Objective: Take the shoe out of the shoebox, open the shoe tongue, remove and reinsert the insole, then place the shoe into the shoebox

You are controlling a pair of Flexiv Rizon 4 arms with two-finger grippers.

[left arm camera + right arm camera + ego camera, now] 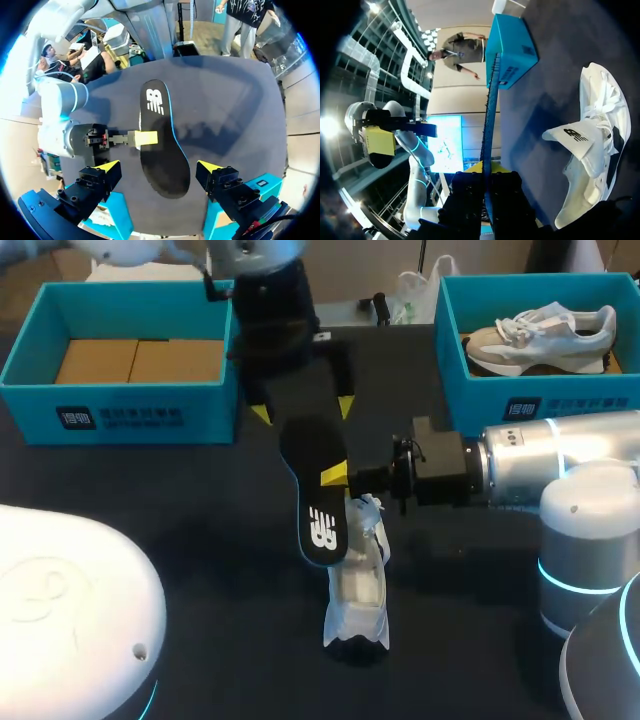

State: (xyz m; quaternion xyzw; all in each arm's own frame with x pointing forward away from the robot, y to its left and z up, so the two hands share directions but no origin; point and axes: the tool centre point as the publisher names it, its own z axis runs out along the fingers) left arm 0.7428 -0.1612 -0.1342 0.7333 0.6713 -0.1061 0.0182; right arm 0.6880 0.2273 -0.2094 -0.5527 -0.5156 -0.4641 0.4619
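Shoe [358,575], white, lies on the table [200,540] near its middle, tongue [575,137] turned out, outside both boxes. Insole [315,490], black, held off the surface close by the shoe, pinched at one edge by the right gripper [335,477]. Left gripper [303,410], fingers spread, straddles the insole's broad end, seemingly untouching. Reinsertion, by judgement: lead the toe end under the open tongue, slide flat, press the heel last. Table: dark, matte. Left shoebox [120,415], teal, holds cardboard [140,360]; right shoebox [540,400], teal, holds a second shoe [540,335].
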